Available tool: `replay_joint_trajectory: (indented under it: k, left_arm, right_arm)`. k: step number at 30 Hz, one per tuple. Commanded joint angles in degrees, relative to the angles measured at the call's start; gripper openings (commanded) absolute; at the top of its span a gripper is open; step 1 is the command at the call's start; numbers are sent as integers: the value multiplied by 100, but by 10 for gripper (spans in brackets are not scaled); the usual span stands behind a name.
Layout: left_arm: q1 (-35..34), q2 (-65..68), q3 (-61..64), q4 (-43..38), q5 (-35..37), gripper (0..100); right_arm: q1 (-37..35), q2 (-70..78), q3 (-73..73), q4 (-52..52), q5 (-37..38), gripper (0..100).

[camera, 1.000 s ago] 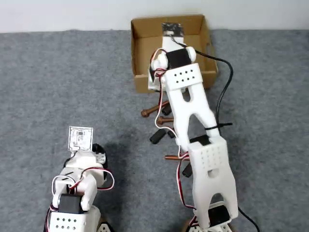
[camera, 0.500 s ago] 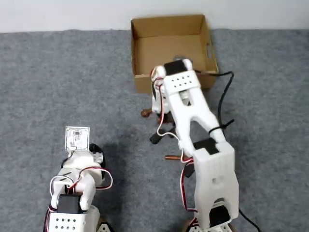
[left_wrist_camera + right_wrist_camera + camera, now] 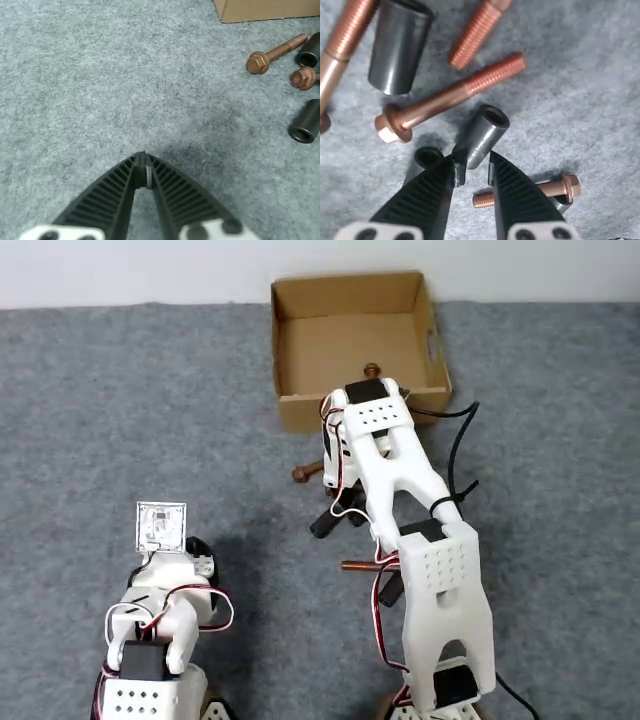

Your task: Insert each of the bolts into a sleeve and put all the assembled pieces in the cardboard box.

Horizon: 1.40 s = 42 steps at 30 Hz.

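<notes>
The cardboard box stands at the far edge of the table, with a copper bolt head showing inside by its front wall. My right arm stretches to just in front of the box. My right gripper is open, low over the loose pieces, and the near end of a small black sleeve lies between its tips. A copper bolt and a larger sleeve lie just beyond. My left gripper is shut on nothing over bare carpet, well short of two bolts and two sleeves.
More bolts and sleeves lie around the right gripper. In the high view a bolt, a sleeve and another bolt lie beside the right arm. Grey carpet spreads to the left.
My right arm has pulled back from over the box to the pieces in front of it. A bolt head now shows in the box. The left arm has barely moved.
</notes>
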Motion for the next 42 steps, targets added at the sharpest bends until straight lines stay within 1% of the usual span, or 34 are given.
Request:
replay_joint_trajectory:
  k: [1,7,11,13,16,21,26,29,37,40,42]
  left_arm:
    - [-26,0,-31,-176,35,5]
    - [-26,0,-31,-176,35,5]
    - [-26,0,-31,-176,35,5]
    - [-26,0,-31,-176,35,5]
    - [-26,0,-31,-176,35,5]
    - [-26,0,-31,-176,35,5]
    - [-26,0,-31,-176,35,5]
    - [-26,0,-31,-176,35,5]
    - [-26,0,-31,-176,44,5]
    - [-26,0,-31,-176,53,5]
    - [-26,0,-31,-176,202,5]
  right_arm:
    - [224,268,88,-198,-53,58]
    - [207,400,88,-655,-26,72]
    - [207,426,88,-611,-35,206]
    - [207,426,88,-602,-35,243]
    - [207,426,88,-620,-26,199]
    - [215,382,88,-593,-9,12]
    - [242,277,-53,-154,-9,8]
    - [207,-75,-220,277,0,9]
    - [233,-2264,-158,295,387,9]
    - [303,-3108,290,295,519,8]
    - [347,-3670,809,295,519,8]
